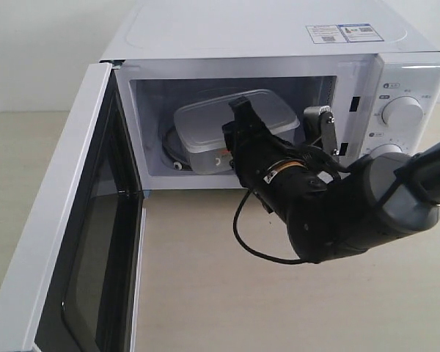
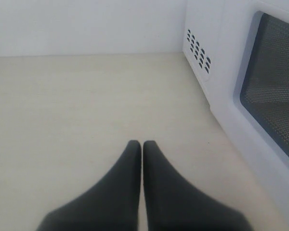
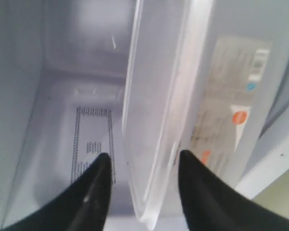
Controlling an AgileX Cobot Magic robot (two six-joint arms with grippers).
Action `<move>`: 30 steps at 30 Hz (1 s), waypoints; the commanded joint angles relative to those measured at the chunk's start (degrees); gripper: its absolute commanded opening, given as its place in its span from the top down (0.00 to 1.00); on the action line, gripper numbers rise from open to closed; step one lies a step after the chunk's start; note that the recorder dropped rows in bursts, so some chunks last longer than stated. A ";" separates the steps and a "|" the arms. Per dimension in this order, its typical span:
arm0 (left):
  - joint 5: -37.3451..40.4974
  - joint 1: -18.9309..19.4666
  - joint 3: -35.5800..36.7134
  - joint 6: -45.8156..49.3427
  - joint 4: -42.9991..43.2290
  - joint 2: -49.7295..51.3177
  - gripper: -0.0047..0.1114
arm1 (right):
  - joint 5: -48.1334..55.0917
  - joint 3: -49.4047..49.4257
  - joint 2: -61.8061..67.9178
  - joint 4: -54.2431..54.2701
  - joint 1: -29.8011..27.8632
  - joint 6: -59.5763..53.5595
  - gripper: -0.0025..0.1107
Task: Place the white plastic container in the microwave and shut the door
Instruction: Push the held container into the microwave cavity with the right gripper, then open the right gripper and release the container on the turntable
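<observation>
The white plastic container (image 1: 205, 125) lies inside the microwave (image 1: 279, 37), over the glass turntable (image 1: 170, 150). The door (image 1: 73, 242) stands wide open at the left. My right gripper (image 1: 236, 126) reaches into the cavity at the container's front. In the right wrist view the right gripper (image 3: 142, 159) is open, with the container (image 3: 154, 120) rim between its fingers and a gap on each side. My left gripper (image 2: 142, 143) is shut and empty above the table, beside the door's dark window (image 2: 274, 86). It does not show in the exterior view.
Two round dials (image 1: 402, 112) sit on the microwave's right panel, close behind my right arm (image 1: 352, 213). A black cable (image 1: 249, 242) hangs under that arm. Light tabletop (image 1: 227, 293) spreads in front of the opening. Vent holes (image 2: 198, 50) mark the microwave's side.
</observation>
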 commanded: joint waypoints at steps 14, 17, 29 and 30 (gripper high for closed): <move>-0.19 0.15 0.20 0.10 0.06 -0.18 0.93 | -11.97 11.05 -0.05 -18.51 -2.42 -37.90 0.92; -0.19 0.15 0.20 0.10 0.06 -0.18 0.93 | -9.96 9.80 -0.05 -20.62 -2.42 -54.49 0.98; -0.19 0.15 0.20 0.10 0.06 -0.18 0.93 | 2.39 0.46 0.55 -11.21 -2.42 -73.56 0.98; -0.19 0.15 0.20 0.10 0.06 -0.18 0.93 | 3.00 0.00 1.04 -9.77 -2.42 -74.52 0.98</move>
